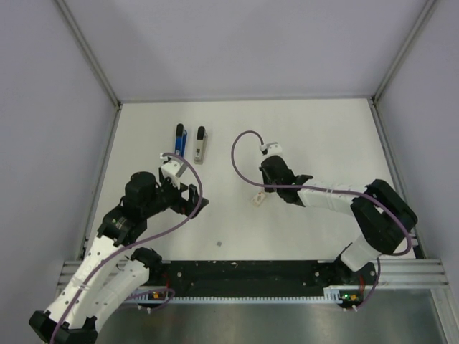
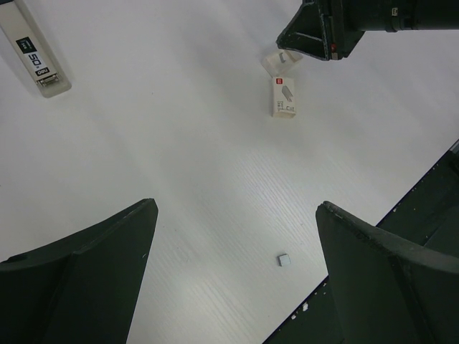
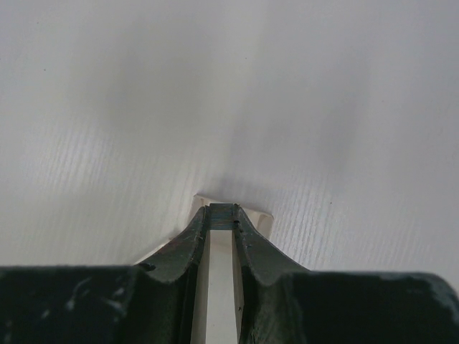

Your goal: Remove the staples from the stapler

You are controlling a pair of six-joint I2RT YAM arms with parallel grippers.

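Observation:
Two staplers lie at the back left: a blue one with black ends (image 1: 180,140) and, beside it, a grey one, which also shows in the left wrist view (image 2: 43,63). My right gripper (image 1: 264,190) (image 3: 224,215) is shut on a small grey strip of staples, right over an open whitish staple box (image 1: 257,199) (image 3: 264,222). The left wrist view shows that box (image 2: 284,97) below the right gripper (image 2: 315,36). My left gripper (image 1: 195,201) (image 2: 237,208) is open and empty above the table, in front of the staplers.
A tiny grey square piece (image 2: 285,259) lies loose on the white table near the front edge, also seen from above (image 1: 219,244). A black strip and metal rail (image 1: 244,272) run along the near edge. Grey walls enclose the table.

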